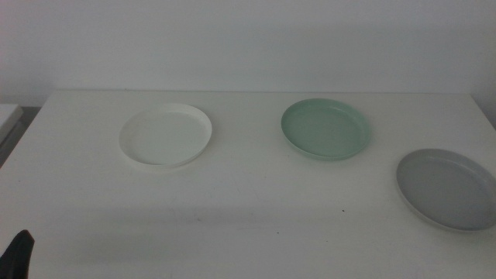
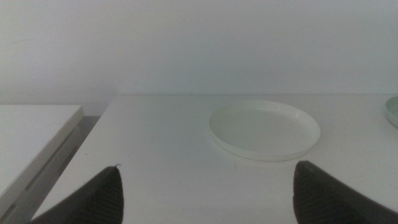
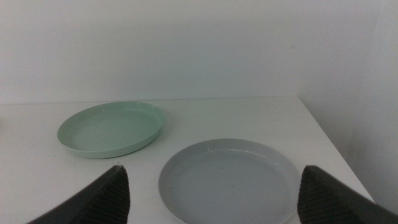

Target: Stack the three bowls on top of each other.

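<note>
Three shallow bowls lie apart on the white table (image 1: pixel 256 209). The white bowl (image 1: pixel 166 136) sits left of centre and shows ahead of my left gripper (image 2: pixel 208 186), whose jaws stand wide open and empty. The mint green bowl (image 1: pixel 325 129) lies right of centre. The grey bowl (image 1: pixel 448 188) rests near the right edge, just ahead of my right gripper (image 3: pixel 214 186), also wide open and empty. In the right wrist view the green bowl (image 3: pixel 112 129) lies beyond the grey bowl (image 3: pixel 229 180). Only a dark tip of the left gripper (image 1: pixel 18 252) shows at the middle view's bottom left corner.
A second white surface (image 2: pixel 31 134) stands beside the table's left edge, with a gap between them. A pale wall runs behind the table. The table's right edge (image 3: pixel 329 146) passes close to the grey bowl.
</note>
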